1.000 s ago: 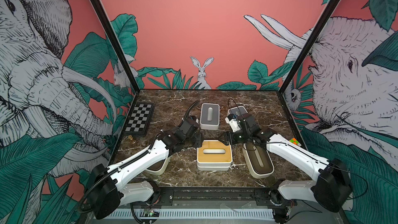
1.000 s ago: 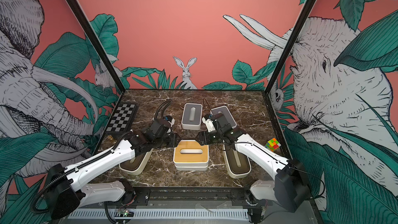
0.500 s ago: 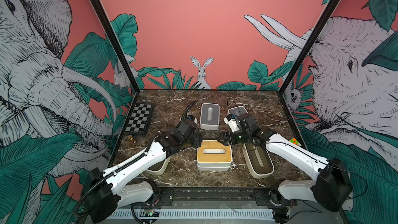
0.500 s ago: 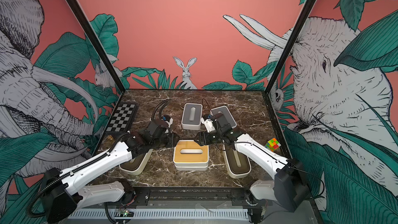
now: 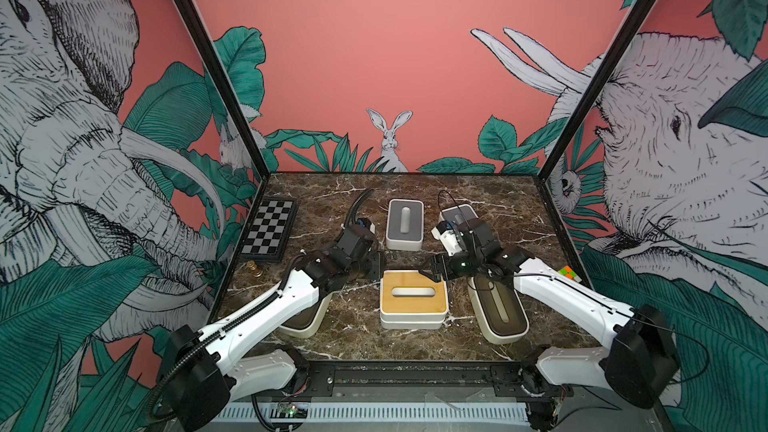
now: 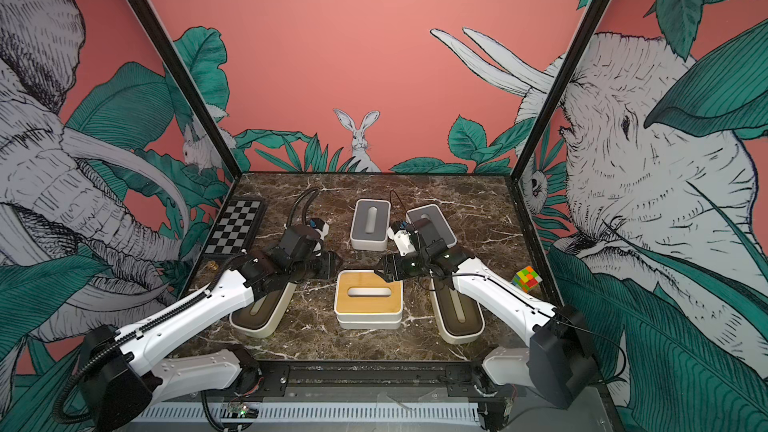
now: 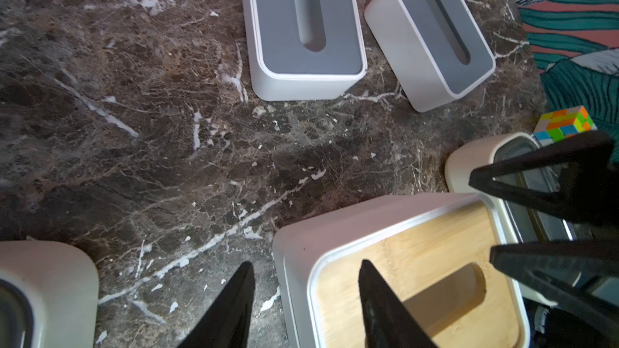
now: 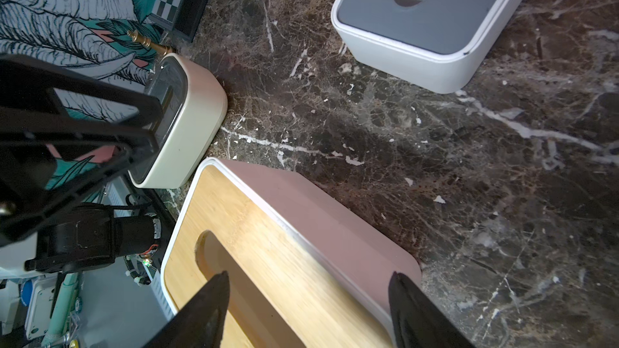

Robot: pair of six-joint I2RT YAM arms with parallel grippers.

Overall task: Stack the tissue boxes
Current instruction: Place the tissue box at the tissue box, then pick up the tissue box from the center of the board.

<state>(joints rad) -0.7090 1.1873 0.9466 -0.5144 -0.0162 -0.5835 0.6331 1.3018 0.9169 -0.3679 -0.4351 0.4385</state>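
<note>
Left gripper (image 7: 305, 262): jaws narrowly parted, empty, astride edge of stacked bamboo tissue boxes (image 5: 411, 306). Right gripper (image 8: 308, 273): jaws wide, empty, likewise.

End effectors (image 5: 376, 268) (image 5: 430, 274) open, arms reaching inward

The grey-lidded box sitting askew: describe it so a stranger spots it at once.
Find the painted rabbit on the back wall; on the marble table below it stand two grey-lidded boxes side by side. Take the right-hand box. Its left-hand neighbour sits square to the table; this one is turned at an angle.
</note>
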